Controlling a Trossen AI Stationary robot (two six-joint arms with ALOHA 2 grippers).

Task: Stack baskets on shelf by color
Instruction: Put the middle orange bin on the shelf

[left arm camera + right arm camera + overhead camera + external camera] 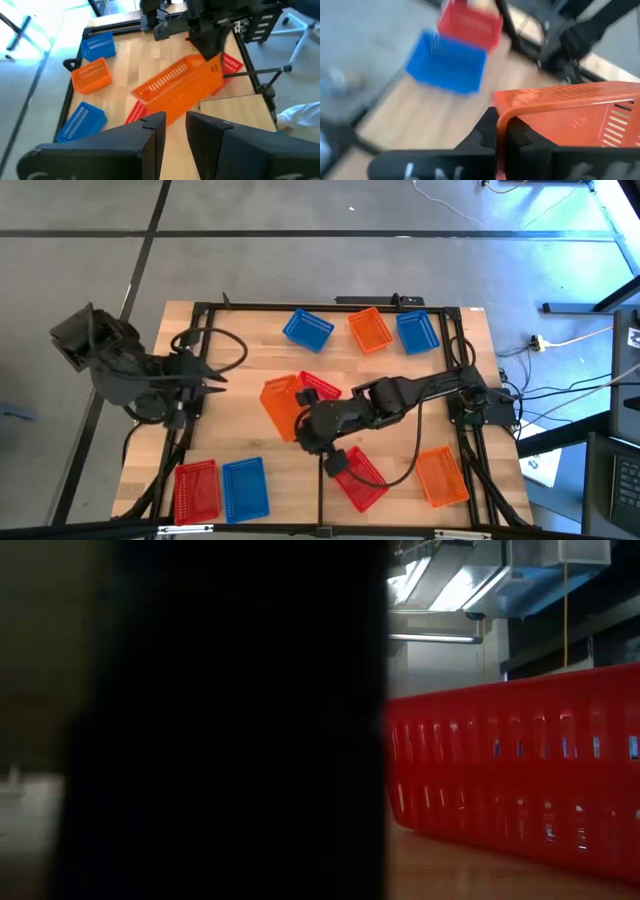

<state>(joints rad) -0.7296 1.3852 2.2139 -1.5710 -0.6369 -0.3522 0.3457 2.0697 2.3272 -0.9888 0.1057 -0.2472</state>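
From above, the near edge of the table [250,380] carries a red basket [197,490] and a blue basket [245,487] side by side at the left, a second red basket [362,483] near the middle beside the pale shelf panel [400,480], and an orange basket [441,476] lying on the table top at the right. Just beyond them, near the centre of the table, the right gripper [305,430] is clamped on the rim of another orange basket [280,404], which is tilted up off the wood; the right wrist view shows the rim pinched tight between its two dark fingers [487,131]. A third red basket [318,389] lies just behind this orange one, touching or nearly touching it. The left gripper [215,378] hangs over the left side of the table, well apart from every basket, its fingers [150,132] parted by a narrow gap and holding nothing. Along the far edge sit a second blue basket [307,330], a third orange basket [371,330] and a third blue basket [418,332] in a row. The table-level view shows one red basket wall close up beside a dark blocking shape.
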